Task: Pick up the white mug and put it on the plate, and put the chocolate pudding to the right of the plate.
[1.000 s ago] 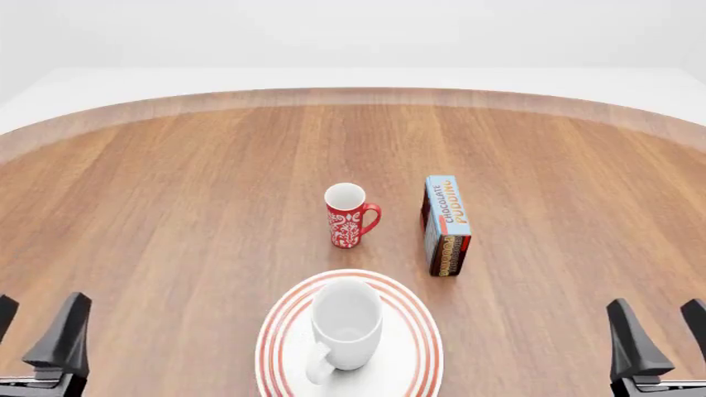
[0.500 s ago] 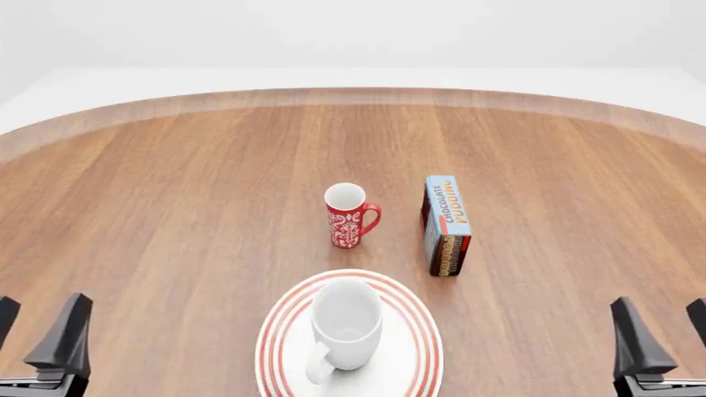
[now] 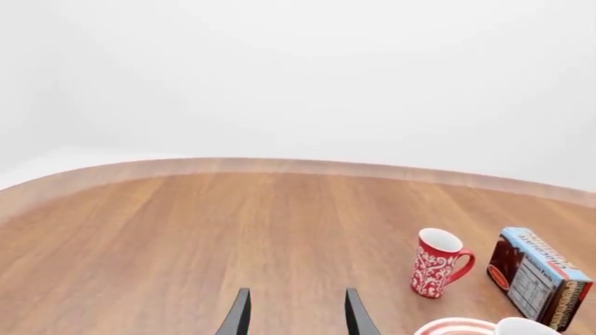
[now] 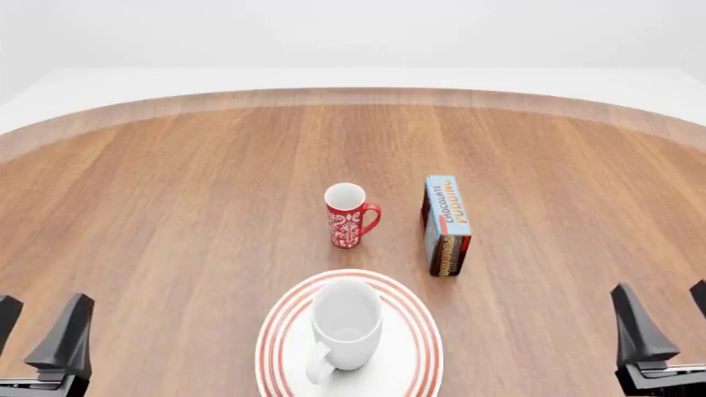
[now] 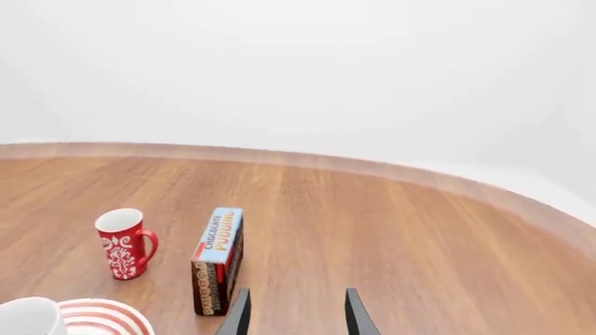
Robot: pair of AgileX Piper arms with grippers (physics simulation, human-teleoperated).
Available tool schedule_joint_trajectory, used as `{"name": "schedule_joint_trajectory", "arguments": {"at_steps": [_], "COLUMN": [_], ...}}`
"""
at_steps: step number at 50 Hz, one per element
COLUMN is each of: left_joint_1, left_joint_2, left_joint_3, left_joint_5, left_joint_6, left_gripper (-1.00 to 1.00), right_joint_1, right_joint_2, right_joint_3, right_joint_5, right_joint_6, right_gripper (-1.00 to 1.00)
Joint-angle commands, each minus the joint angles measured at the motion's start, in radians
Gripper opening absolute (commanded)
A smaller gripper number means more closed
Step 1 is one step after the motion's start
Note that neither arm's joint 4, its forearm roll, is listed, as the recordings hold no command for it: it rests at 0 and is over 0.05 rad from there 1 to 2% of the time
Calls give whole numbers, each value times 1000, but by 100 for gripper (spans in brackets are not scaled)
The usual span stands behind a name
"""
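The white mug stands upright on the red-ringed plate at the near middle of the table, handle toward me. The chocolate pudding lies just beyond the plate's right edge, its light-blue face up. It also shows in the right wrist view as the chocolate pudding and in the left wrist view as the chocolate pudding. My left gripper is at the near left corner, open and holding nothing. At the near right corner my right gripper is open too, away from the carton.
A slim red mug with a white pattern stands upright behind the plate, left of the pudding carton. The round wooden table stretches far beyond it to a curved far edge.
The right gripper has moved slightly away from the near edge of the front view. The mugs, plate and carton have not moved.
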Motion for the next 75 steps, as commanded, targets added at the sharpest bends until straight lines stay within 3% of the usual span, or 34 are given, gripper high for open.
{"name": "schedule_joint_trajectory", "arguments": {"at_steps": [1, 46, 75], "left_joint_1": [-9, -26, -35], "left_joint_2": [0, 0, 0], "left_joint_3": [-1, -4, -6], "left_joint_5": [-5, -18, -24], "left_joint_6": [-3, -3, -7], "left_gripper": [100, 100, 100], "right_joint_1": [32, 195, 239], "right_joint_2": [83, 411, 602], "right_joint_3": [-31, -172, -273], "right_joint_5": [-50, -238, -305], "right_joint_6": [-37, -166, -202], "right_gripper": [100, 100, 100]}}
